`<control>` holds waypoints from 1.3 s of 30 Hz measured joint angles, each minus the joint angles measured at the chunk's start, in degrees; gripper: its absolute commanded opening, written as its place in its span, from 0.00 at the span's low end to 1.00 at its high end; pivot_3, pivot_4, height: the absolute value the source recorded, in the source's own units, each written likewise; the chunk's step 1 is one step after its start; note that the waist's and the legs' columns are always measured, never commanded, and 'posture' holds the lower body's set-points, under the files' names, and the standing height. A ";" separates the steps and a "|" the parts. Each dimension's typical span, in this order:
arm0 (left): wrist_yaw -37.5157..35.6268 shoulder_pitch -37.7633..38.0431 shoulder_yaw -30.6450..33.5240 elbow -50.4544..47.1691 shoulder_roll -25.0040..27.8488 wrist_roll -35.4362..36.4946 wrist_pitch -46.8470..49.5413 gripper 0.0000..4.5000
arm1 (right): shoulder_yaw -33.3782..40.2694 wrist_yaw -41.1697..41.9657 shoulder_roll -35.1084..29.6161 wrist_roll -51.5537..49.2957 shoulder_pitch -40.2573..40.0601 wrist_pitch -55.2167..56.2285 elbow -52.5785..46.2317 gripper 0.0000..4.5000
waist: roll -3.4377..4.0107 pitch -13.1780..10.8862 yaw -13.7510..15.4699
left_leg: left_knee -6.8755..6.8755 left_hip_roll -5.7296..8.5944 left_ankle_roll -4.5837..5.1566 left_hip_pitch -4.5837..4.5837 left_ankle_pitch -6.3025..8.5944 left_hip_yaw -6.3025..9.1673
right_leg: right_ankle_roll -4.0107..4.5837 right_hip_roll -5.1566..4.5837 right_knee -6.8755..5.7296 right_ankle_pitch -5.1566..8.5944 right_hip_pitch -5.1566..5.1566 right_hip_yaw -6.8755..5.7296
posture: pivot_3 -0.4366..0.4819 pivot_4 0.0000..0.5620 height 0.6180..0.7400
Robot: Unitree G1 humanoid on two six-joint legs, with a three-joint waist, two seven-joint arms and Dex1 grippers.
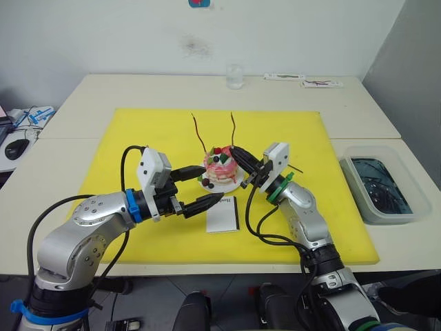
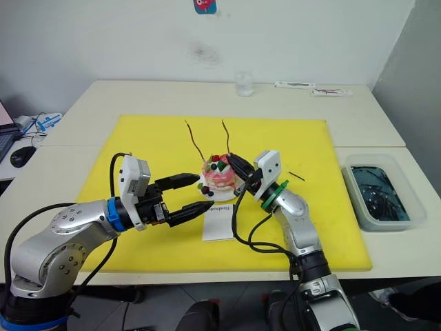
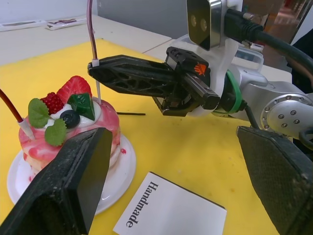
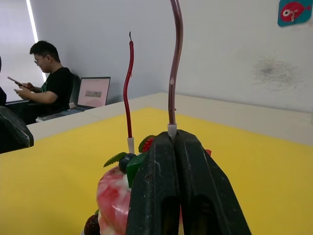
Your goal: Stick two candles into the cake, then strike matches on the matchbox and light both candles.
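The pink-and-white cake [image 1: 219,170] sits on its white plate [image 3: 119,172] in the middle of the yellow mat [image 1: 138,131]. Two wavy reddish candles stand upright in it. My right gripper [image 1: 237,151] is shut on the pale base of the right candle [image 4: 174,73], just above the cake top. The left candle [image 4: 128,83] stands free. My left gripper [image 1: 207,186] is open, low at the cake's front left, its fingers [image 3: 68,181] apart and empty. The white matchbox [image 1: 222,214] lies flat in front of the plate. One dark match [image 1: 295,167] lies on the mat right of the cake.
A grey bin [image 1: 411,181] of dark water stands at the table's right edge. At the far edge stand a glass cup [image 1: 235,76] and some flat white strips [image 1: 303,81]. A computer mouse [image 1: 15,147] lies far left. A seated person [image 4: 49,83] shows behind.
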State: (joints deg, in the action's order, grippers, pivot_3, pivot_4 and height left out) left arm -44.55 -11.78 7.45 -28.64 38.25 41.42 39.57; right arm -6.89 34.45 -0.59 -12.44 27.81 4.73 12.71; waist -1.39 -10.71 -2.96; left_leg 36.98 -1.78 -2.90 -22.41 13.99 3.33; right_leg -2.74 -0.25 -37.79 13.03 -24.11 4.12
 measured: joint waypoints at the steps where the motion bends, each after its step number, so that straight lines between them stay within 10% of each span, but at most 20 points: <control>1: 0.00 0.00 -0.21 0.00 0.07 -0.02 -0.01 1.00 | 0.01 -0.05 0.00 0.00 0.00 0.03 0.00 0.01 | 0.00 0.00 0.00 | 0.00 0.00 0.00 0.00 0.00 0.00 | 0.00 0.00 0.00 0.00 0.00 0.00 | 0.48 0.27 1.00; 39: -0.67 0.21 -0.48 0.01 0.32 -0.13 -0.15 1.00 | -0.58 -0.85 0.49 2.02 -2.55 4.65 4.94 0.01 | 0.01 0.00 -0.25 | -0.02 0.00 0.00 0.03 0.00 0.01 | 0.24 0.01 0.02 0.14 0.01 0.01 | 0.48 0.27 1.00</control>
State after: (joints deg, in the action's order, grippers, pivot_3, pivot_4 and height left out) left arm -45.22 -11.56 6.96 -28.63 38.58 41.29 39.42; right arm -7.47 33.60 -0.09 -10.43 25.26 9.38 17.64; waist -1.38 -10.71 -3.21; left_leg 36.96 -1.78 -2.90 -22.38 13.99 3.34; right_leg -2.50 -0.24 -37.77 13.17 -24.11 4.13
